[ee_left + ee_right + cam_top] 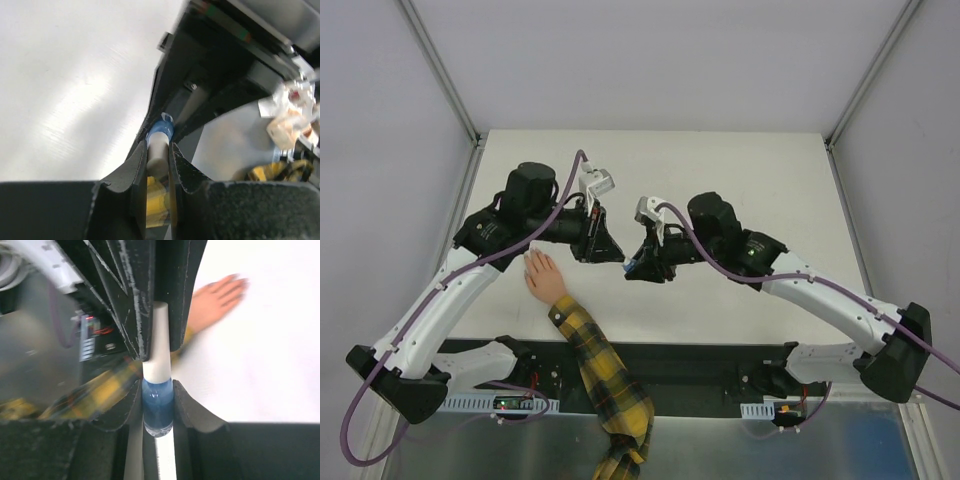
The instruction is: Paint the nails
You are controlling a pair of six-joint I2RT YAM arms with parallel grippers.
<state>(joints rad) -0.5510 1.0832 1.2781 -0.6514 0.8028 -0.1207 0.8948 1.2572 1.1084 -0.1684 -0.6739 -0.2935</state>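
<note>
**Both grippers clamped on polish bottle, hand flat on table**

- Left gripper [159,148]: jaws nearly together, pinching the white cap [160,345] from both sides. Pads touch the cap in both wrist views.
- Right gripper [157,386]: jaws closed on the blue bottle [158,410], gripping the glass body just below the cap.
- Cap is seated on the bottle, with no gap visible at the joint.
- In the top view the two grippers meet tip to tip over the middle of the table [750,170]. The bottle spans between them and shows only as a blue speck there.
- Hand [543,277] lies palm down on the table, left of centre, just beside the left forearm and well apart from the bottle. Its fingers point toward the far edge, slightly left.
- Plaid sleeve [600,365], yellow and black, runs from the wrist back over the near edge between the arm bases.
- Nails [242,284]: at the fingertips, seen past the cap in the right wrist view. Too blurred there and too small in the top view to tell any tint.
- Neither gripper touches the hand.
</note>
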